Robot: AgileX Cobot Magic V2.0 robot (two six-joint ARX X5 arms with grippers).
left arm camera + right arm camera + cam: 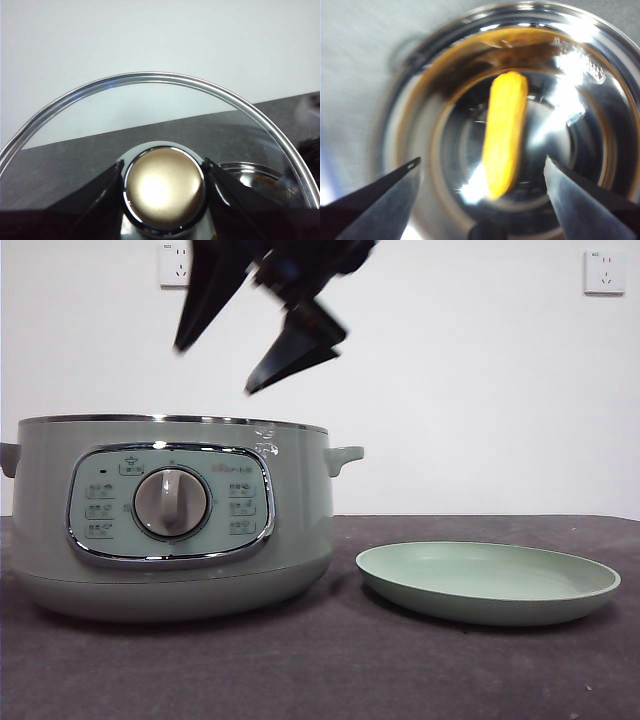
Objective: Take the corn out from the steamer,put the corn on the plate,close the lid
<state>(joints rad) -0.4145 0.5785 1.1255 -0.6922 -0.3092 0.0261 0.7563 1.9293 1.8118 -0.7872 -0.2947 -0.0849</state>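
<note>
The steamer (pixel 170 520) stands at the left of the table with no lid on it. The corn (pixel 506 130) lies on the shiny bottom inside the steamer (pixel 615 65). My right gripper (pixel 215 368) hangs above the steamer's open top with its jaws wide open and empty; in the right wrist view (pixel 482 160) the jaws stand on either side of the corn, well above it. My left gripper (pixel 164 165) is shut on the knob (pixel 164 192) of the glass lid (pixel 150 100) and holds it in the air, out of the front view. The plate (pixel 487 582) sits empty to the right of the steamer.
A dark grey cloth (pixel 400 670) covers the table. A white wall stands behind with two sockets (pixel 604 272) high up. The steamer's side handle (pixel 343 456) sticks out towards the plate.
</note>
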